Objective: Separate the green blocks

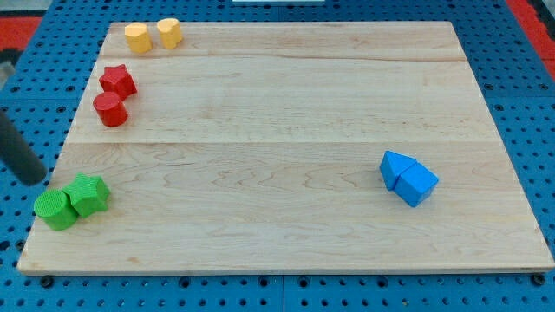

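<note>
Camera view shows the wooden worktop (pixel 286 139) with four pairs of blocks, each pair huddled by colour. The two green blocks sit touching at the view's bottom left corner: a green cylinder (pixel 55 210) nearer the edge and a green star-like block (pixel 88 193) just to its right and slightly higher. Because they press together, a push into the seam between them looks like the sensible way to part them. My tip (pixel 35 179) is the end effector here, a plain rod with nothing to open or close; it is moving just off the worktop's left edge, close above the green cylinder (blurred, so whether it touches is unclear). Two red blocks (pixel 113 95) and two yellow blocks (pixel 153 35) stand along the upper left, two blue blocks (pixel 408 178) at the right. No containers appear anywhere
</note>
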`<state>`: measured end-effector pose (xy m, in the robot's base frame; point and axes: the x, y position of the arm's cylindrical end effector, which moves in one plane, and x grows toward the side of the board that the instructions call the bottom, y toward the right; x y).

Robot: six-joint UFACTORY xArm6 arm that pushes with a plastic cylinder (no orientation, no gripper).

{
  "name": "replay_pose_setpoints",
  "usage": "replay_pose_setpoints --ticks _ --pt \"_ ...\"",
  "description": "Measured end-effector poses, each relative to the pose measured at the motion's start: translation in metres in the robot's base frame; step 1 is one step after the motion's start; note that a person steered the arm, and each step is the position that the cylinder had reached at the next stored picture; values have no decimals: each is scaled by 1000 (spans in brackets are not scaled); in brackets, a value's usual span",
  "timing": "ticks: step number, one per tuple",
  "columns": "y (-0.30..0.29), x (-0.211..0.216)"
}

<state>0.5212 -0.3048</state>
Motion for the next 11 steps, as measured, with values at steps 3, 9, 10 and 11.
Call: replay_pose_setpoints --ticks 3,9,10,11 --pt "24 52" --pt "133 -16" --pt "210 -16" --pt "283 -16"
